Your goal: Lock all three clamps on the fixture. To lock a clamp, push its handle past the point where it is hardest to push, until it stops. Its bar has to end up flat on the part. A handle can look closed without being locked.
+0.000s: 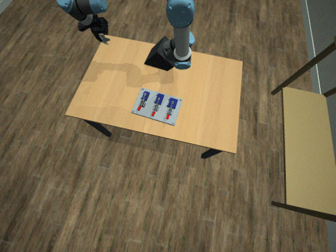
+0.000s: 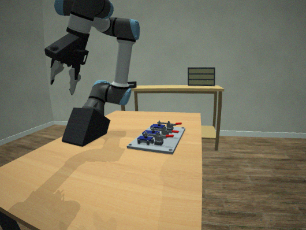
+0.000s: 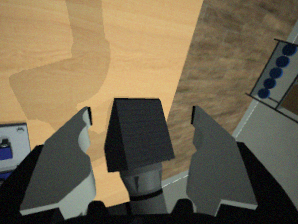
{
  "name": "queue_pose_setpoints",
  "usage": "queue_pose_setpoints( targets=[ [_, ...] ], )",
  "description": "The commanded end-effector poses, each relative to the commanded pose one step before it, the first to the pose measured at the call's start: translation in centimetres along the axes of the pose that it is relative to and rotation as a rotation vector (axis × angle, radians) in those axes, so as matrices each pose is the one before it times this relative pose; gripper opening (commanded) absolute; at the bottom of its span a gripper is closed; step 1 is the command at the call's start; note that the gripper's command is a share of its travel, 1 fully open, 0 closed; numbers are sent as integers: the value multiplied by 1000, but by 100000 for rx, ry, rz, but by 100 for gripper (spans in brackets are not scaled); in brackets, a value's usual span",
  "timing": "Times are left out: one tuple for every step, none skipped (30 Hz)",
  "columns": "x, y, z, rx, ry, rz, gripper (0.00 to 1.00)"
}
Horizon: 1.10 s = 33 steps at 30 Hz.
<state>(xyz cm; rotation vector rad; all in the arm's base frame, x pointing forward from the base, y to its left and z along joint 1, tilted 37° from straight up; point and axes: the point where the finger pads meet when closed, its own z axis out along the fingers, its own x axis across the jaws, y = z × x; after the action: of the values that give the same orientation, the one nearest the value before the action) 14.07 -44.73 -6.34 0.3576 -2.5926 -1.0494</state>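
Observation:
A grey fixture plate (image 1: 178,110) (image 2: 171,146) lies in the middle of the wooden table (image 1: 206,95) (image 2: 115,188). It carries three clamps in a row, the left (image 1: 143,100) (image 2: 152,140), the middle (image 1: 156,104) (image 2: 160,133) and the right (image 1: 170,107) (image 2: 168,126), each with a blue part and a red handle tip. The handles lie low, pointing to the table's front edge. I cannot tell whether they are locked. My gripper (image 1: 104,38) (image 2: 62,86) (image 3: 142,107) is open and empty, high above the table's far left corner and far from the fixture. A corner of the plate (image 3: 14,132) shows in the wrist view.
The arm's black base (image 1: 160,54) (image 2: 85,127) (image 3: 137,135) stands at the back of the table. A wooden side table (image 1: 304,142) (image 2: 179,88) with a small drawer box (image 2: 201,76) stands apart to the right.

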Motion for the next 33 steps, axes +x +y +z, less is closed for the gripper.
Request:
queue_pose_setpoints(
  targets=[
    [77, -2, -124, 5382, -3368, -14679, 58],
    [28, 10, -62, 1961, -1283, -5523, 58],
    [26, 10, -63, 1961, -1283, -5523, 58],
    [0, 0, 0, 0, 0, 0, 58],
    [0, 0, 0, 0, 0, 0, 58],
    [0, 0, 0, 0, 0, 0, 58],
    [0, 0, 0, 0, 0, 0, 58],
    [0, 0, 0, 0, 0, 0, 58],
    [0, 0, 0, 0, 0, 0, 58],
    [0, 0, 0, 0, 0, 0, 58],
    [0, 0, 0, 0, 0, 0, 58],
    [0, 0, 0, 0, 0, 0, 58],
    [0, 0, 0, 0, 0, 0, 58],
    [0, 0, 0, 0, 0, 0, 58],
    [0, 0, 0, 0, 0, 0, 58],
    [-7, -1, 12, 1220, -815, -4010, 58],
    [-3, -3, 10, 1972, -1282, -5520, 58],
    [-2, -3, 10, 1972, -1282, -5520, 58],
    [-2, -3, 10, 1972, -1282, -5520, 58],
    [-2, -3, 10, 1972, -1282, -5520, 58],
    [0, 0, 0, 0, 0, 0, 58],
    [0, 0, 0, 0, 0, 0, 58],
    [0, 0, 0, 0, 0, 0, 58],
    [0, 0, 0, 0, 0, 0, 58],
    [0, 0, 0, 0, 0, 0, 58],
    [0, 0, 0, 0, 0, 0, 58],
    [0, 0, 0, 0, 0, 0, 58],
    [0, 0, 0, 0, 0, 0, 58],
    [0, 0, 0, 0, 0, 0, 58],
    [0, 0, 0, 0, 0, 0, 58],
    [0, 0, 0, 0, 0, 0, 58],
    [0, 0, 0, 0, 0, 0, 58],
    [-1, 1, -2, 1279, -862, -4009, 58]
  ],
)
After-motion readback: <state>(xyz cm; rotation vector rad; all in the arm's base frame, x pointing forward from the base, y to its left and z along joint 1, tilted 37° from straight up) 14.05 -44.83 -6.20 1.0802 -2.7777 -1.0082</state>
